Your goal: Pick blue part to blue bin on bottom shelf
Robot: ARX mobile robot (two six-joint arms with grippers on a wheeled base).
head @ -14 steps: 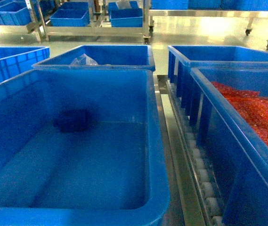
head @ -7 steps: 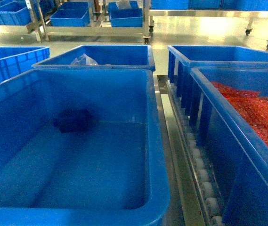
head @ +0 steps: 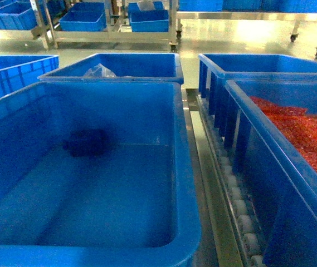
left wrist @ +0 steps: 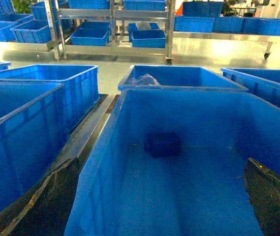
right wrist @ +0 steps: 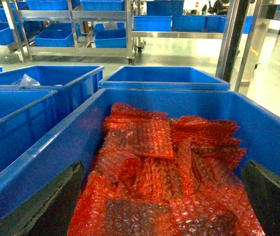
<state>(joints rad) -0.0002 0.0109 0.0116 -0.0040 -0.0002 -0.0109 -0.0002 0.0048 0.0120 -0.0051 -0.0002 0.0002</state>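
The blue part [head: 87,142], a dark navy chunk, lies on the floor of the big blue bin [head: 184,167] near its far left wall. The left wrist view looks into that bin [left wrist: 100,142] with the part [left wrist: 163,144] ahead. My left gripper [left wrist: 162,164] is open, its dark fingers [left wrist: 56,196] wide apart above the bin and holding nothing. My right gripper [right wrist: 164,162] is open over the neighbouring tub of red bubble wrap [right wrist: 154,162]. The bottom shelf shows as a steel rail with white rollers [head: 240,217] between the bins. Neither gripper shows in the head view.
A like tub with red bubble wrap [head: 306,130] stands to the right. Behind the blue bin is another tub holding a clear plastic bag [head: 99,71]. More blue tubs [head: 13,69] flank the left, and steel racks [head: 113,22] with bins stand across the floor.
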